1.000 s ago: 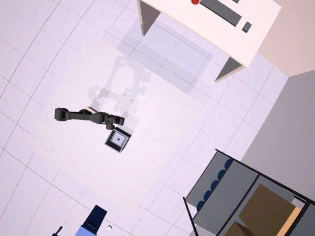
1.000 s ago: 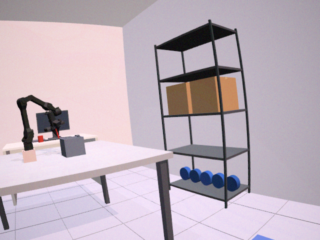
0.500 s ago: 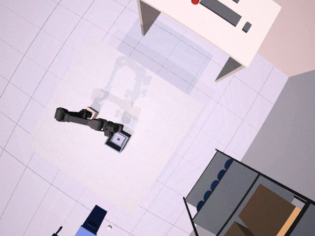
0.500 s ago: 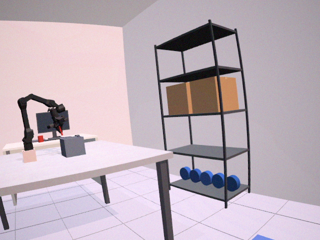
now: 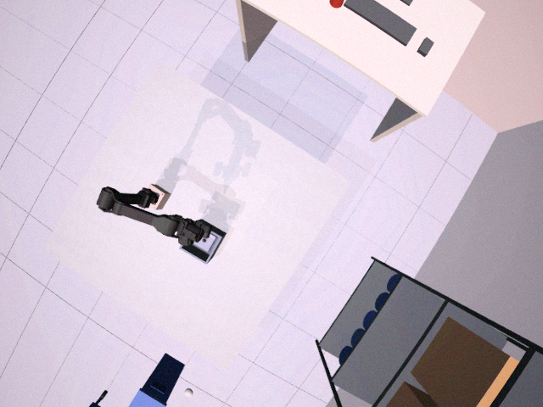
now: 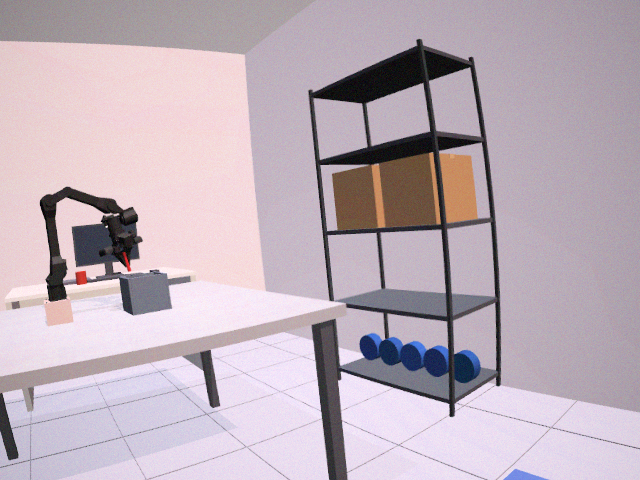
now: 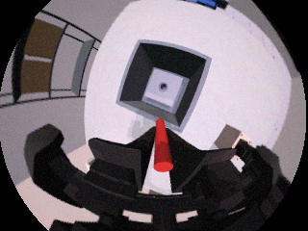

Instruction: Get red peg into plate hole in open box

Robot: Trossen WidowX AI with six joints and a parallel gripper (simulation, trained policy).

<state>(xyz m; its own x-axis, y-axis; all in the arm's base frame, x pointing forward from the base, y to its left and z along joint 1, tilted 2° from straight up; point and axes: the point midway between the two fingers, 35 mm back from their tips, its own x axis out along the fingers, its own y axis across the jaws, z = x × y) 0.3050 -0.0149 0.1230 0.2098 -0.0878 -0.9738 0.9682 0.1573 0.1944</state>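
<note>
Pale bench (image 5: 144, 280) (image 6: 232, 315) beneath the open box (image 5: 193, 251) (image 6: 150, 294) (image 7: 126, 87); no lettering is legible. Above the box's rim, the pincer (image 5: 202, 234) (image 6: 126, 260) (image 7: 160, 129) pinches the red peg (image 6: 126, 261) (image 7: 163, 149), which tilts, outside the plate's hole (image 7: 163, 87).

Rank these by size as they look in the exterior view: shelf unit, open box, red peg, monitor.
1. Shelf unit
2. Monitor and open box: too alike to rank, the monitor being partly hidden
3. Red peg
</note>
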